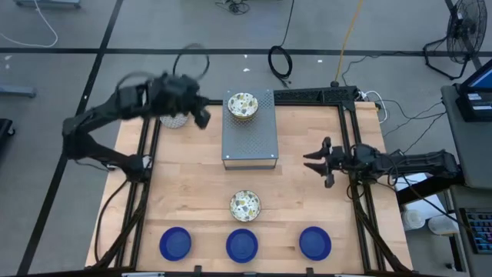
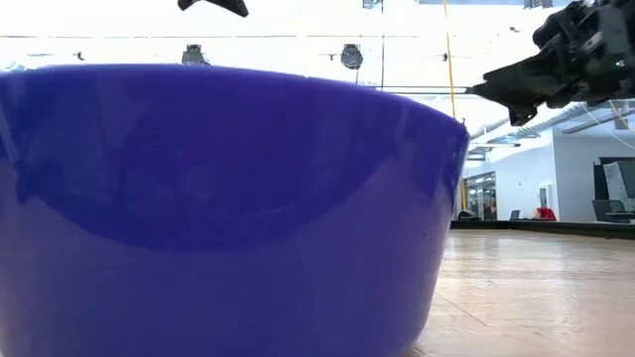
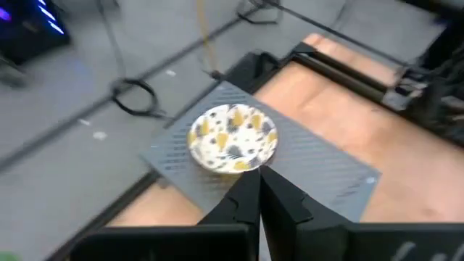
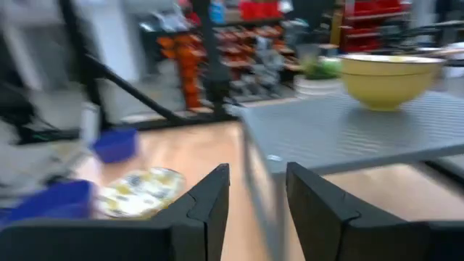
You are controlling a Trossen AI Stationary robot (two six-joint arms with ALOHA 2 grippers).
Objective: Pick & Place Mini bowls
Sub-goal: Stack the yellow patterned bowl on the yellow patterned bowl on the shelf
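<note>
Speckled bowl [image 1: 244,205] lies mid-table nearer my right gripper [image 1: 314,162] (parted, empty); left gripper [image 1: 201,114] clenched, empty.

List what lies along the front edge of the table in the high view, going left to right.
Left blue bowl → middle blue bowl → right blue bowl.
</note>
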